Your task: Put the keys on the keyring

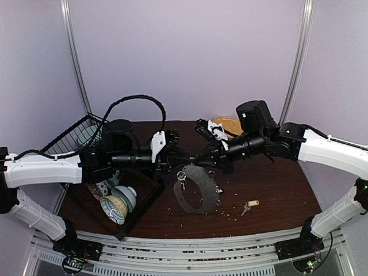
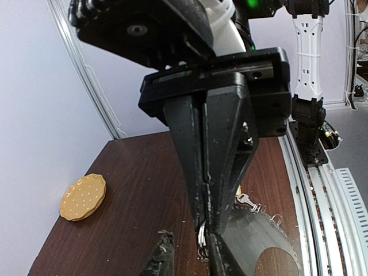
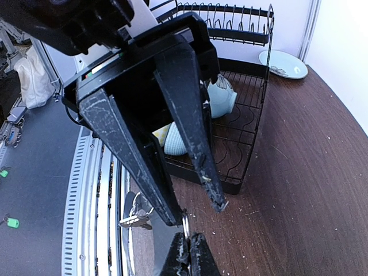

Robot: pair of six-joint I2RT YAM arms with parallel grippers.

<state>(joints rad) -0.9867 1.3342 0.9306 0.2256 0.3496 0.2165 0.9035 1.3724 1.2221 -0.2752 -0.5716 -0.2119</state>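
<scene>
Two black robot arms meet tip to tip over a dark wooden table. Just below the point where they meet, a tiny silver key dangles from a thin wire loop. The keyring, a large dark grey stiff band, hangs directly under and just right of that key. A second key, with a yellow tag, lies on the table further right, apart from the keyring.

The keys look light, stiff and smooth, so they are likely to swing and twist out of a loose pinch. They seem best held by the flat head or the wire loop, leaving the eye free. The keyring looks flat and stiff, likely to keep its shape if lifted by one edge. A pinch on its rim, close to where a key must go on, should steady it best.

The right gripper is clenched, its two fingers pressed flat together with a glint of silver metal nipped at their tips. Its own wrist view shows the wire loop rising from those tips, so it appears to be gripping the keyring by its top edge. The left gripper has its fingers part way apart with nothing between them. One tip sits just beside the wire loop, but whether it touches cannot be told.
</scene>
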